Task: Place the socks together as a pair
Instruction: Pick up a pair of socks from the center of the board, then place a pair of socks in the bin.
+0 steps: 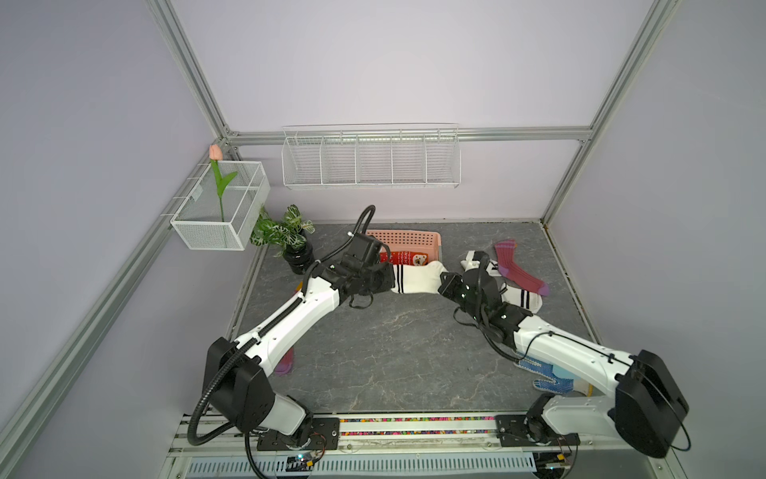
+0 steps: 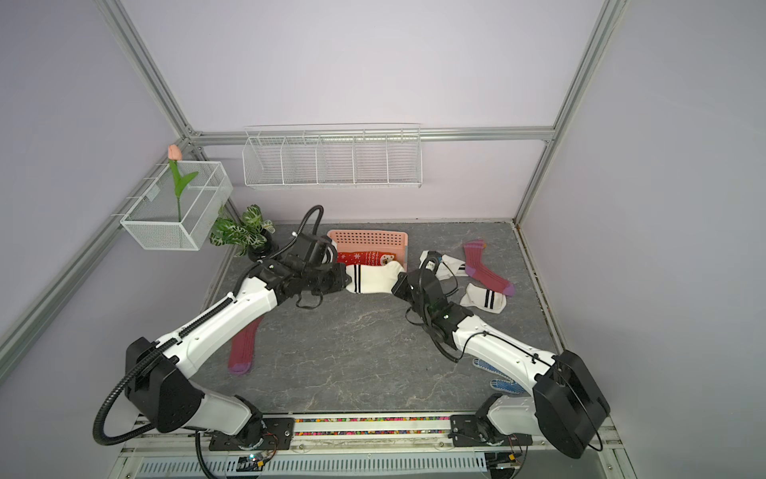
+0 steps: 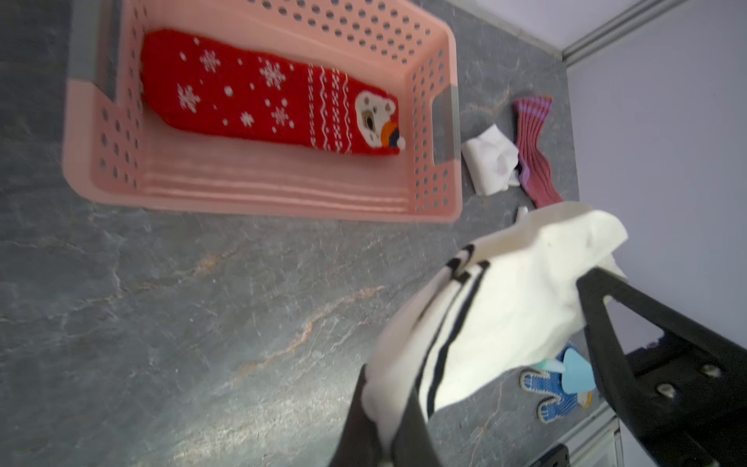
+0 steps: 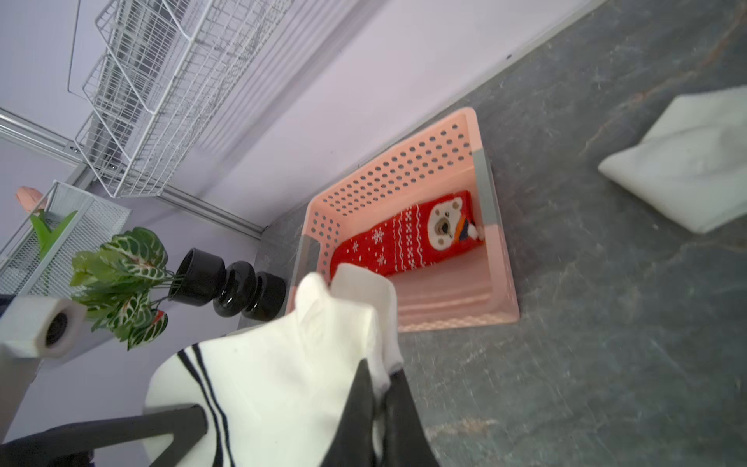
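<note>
L gripper (image 1: 390,281) pinches striped cuff end, R gripper (image 1: 442,285) pinches toe end of white striped sock (image 1: 418,278), hung taut btwn them, pink basket (image 1: 404,238) w/ red snowflake sock (image 1: 400,258) just beyond both.

In both top views the arms stretch from the lower corners toward mid-frame. The left gripper (image 1: 392,279) and right gripper (image 1: 442,285) face each other, each pinched on one end of the white striped sock (image 1: 418,278).

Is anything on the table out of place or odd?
The maroon pair is split: one maroon sock lies far right, the other maroon sock near left, partly under the left arm. Blue dotted gloves, no socks, lie beneath the right arm.
</note>
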Controlling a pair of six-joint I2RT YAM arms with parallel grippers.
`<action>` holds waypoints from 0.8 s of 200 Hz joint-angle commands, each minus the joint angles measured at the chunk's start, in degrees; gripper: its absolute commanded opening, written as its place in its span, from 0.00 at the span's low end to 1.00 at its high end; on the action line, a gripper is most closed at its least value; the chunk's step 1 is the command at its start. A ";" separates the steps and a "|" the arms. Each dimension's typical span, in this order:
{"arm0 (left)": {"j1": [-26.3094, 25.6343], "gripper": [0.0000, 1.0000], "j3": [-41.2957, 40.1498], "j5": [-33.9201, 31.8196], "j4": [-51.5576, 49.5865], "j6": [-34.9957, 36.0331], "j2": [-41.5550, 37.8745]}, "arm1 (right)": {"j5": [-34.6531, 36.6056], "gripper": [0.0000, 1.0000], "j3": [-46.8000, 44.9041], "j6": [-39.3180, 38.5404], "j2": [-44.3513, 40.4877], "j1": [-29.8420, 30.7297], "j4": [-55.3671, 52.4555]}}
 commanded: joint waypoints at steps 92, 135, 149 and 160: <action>8.60 0.00 30.13 -3.17 -12.19 16.77 31.64 | -4.43 0.07 28.46 -11.31 30.84 -5.53 -0.11; 8.85 0.00 36.96 -3.41 -12.22 18.54 37.98 | -5.81 0.07 37.21 -13.40 40.93 -5.85 -3.72; 8.84 0.00 38.58 -3.03 -12.37 18.84 39.40 | -6.52 0.07 39.28 -13.54 43.01 -6.03 -4.73; 8.84 0.00 39.66 -3.61 -12.64 18.86 40.32 | -6.58 0.07 40.50 -13.88 44.12 -6.00 -5.29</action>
